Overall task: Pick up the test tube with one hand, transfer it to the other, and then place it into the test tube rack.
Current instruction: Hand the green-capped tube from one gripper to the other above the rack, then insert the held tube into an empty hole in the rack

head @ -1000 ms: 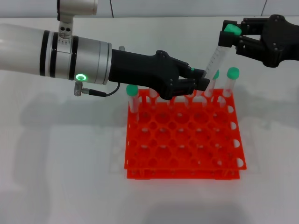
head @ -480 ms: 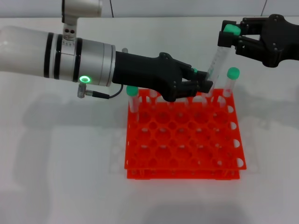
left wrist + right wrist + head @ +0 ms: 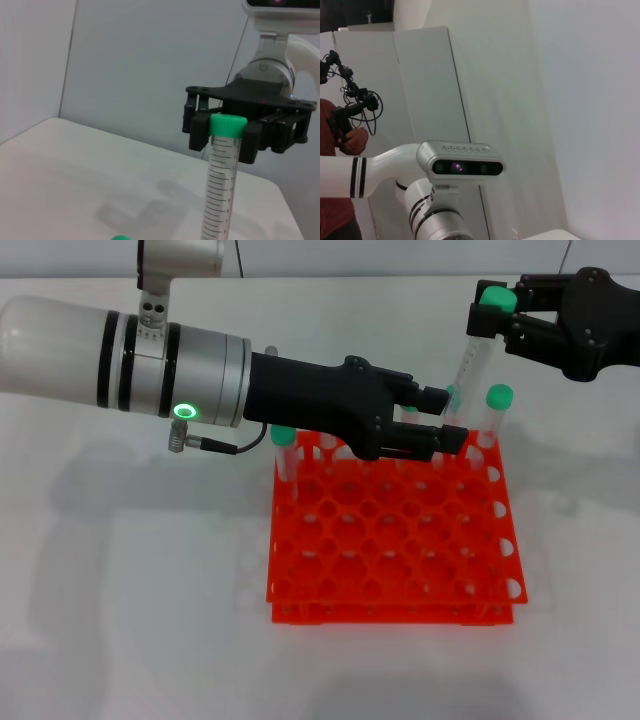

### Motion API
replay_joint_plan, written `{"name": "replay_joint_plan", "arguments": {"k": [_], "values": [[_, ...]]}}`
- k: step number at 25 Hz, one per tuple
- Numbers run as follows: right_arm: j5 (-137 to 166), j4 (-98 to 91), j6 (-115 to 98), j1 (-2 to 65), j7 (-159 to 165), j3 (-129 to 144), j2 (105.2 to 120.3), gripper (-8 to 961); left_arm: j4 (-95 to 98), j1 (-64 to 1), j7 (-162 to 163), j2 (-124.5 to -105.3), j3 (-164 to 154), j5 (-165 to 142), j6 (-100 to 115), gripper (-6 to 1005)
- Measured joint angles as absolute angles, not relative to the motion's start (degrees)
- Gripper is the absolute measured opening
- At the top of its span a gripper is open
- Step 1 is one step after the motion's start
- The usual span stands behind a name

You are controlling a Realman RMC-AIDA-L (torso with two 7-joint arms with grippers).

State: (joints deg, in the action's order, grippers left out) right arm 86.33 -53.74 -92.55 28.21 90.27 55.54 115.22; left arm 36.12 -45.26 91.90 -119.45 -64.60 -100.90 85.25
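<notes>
Test tube (image 3: 471, 358) between right gripper (image 3: 497, 320) fingers

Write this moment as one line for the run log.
stage: handover | right gripper: holds tube by cap | left gripper: open, at tube's lower end | rack: below

The left gripper (image 3: 448, 415) covers part of the back row of the test tube rack (image 3: 390, 545), so the tubes behind it show only in pieces. The lower end of the test tube (image 3: 470, 358) disappears behind those fingers, and the left wrist view cuts it off at the edge. The right gripper (image 3: 495, 322) runs out of the head view.
</notes>
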Motion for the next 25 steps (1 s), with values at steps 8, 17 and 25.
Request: {"name": "replay_joint_plan", "arguments": {"k": [8,17,25], "values": [[86.2,-53.8,-92.6,28.1,90.3,55.5,115.22,266,36.4,-45.3,93.4,-119.37,-64.3,-100.3,85.8,626],[86.1,-53.7,-92.6,27.7,90.3,55.2,115.22,266,39.9,-43.7,97.2,-118.98,-64.0,-101.0,87.1,884],[86.1,-53.4,-92.0,27.7,90.2,55.0,115.23,266,53.5,-35.7,106.3,-117.76,-63.8,-105.0,88.8,882]]}}
